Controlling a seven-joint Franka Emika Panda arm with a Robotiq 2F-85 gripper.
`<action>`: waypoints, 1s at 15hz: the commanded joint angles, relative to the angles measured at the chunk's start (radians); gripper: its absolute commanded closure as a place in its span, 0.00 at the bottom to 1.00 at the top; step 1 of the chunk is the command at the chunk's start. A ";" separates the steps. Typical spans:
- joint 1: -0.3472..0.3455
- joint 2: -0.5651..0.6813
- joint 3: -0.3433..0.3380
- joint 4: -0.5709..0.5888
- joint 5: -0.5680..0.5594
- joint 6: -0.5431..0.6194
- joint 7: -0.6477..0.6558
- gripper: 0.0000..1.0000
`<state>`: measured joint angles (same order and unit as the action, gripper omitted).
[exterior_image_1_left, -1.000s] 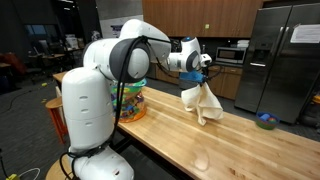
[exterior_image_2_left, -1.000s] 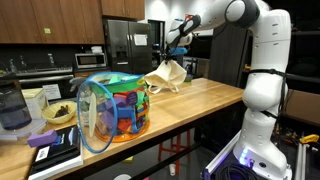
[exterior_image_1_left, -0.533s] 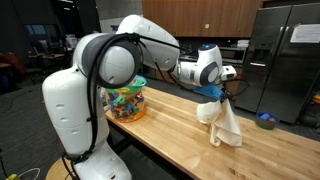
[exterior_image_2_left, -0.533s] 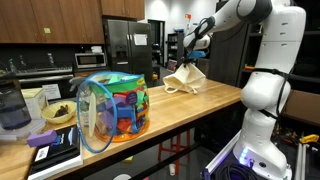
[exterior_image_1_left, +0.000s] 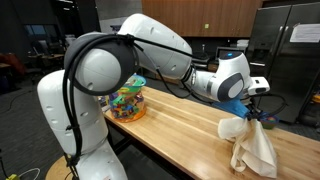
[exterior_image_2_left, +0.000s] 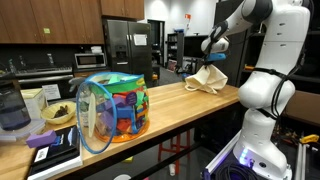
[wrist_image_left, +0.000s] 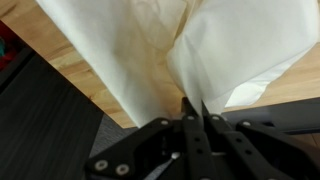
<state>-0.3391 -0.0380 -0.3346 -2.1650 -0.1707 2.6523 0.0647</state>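
My gripper (exterior_image_1_left: 243, 104) is shut on the top of a cream-white cloth (exterior_image_1_left: 254, 148), which hangs from it over the wooden counter (exterior_image_1_left: 180, 135), its lower folds draping close to the surface. In an exterior view the same cloth (exterior_image_2_left: 208, 79) hangs under the gripper (exterior_image_2_left: 213, 58) at the far end of the counter (exterior_image_2_left: 175, 100). In the wrist view the cloth (wrist_image_left: 160, 50) fills the upper picture, pinched between the closed black fingers (wrist_image_left: 186, 110), with the counter's wood and its edge behind it.
A mesh basket of colourful toys (exterior_image_2_left: 112, 108) stands mid-counter, also seen behind the arm as the basket (exterior_image_1_left: 127, 100). A blue-green bowl (exterior_image_1_left: 264, 120) sits at the back. Books and a light yellow bowl (exterior_image_2_left: 58, 112) lie at the near end. Refrigerators and cabinets stand behind.
The arm has swung along the counter away from the toy basket, carrying the hanging cloth toward the far end. The grip has stayed shut.
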 joint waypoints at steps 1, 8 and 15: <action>0.011 -0.023 0.016 -0.041 -0.024 0.023 0.011 0.99; 0.159 -0.013 0.152 -0.148 0.165 0.078 -0.045 0.99; 0.305 0.036 0.276 -0.091 0.517 0.034 -0.303 0.99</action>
<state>-0.0712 -0.0207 -0.0893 -2.3005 0.2379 2.7157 -0.1210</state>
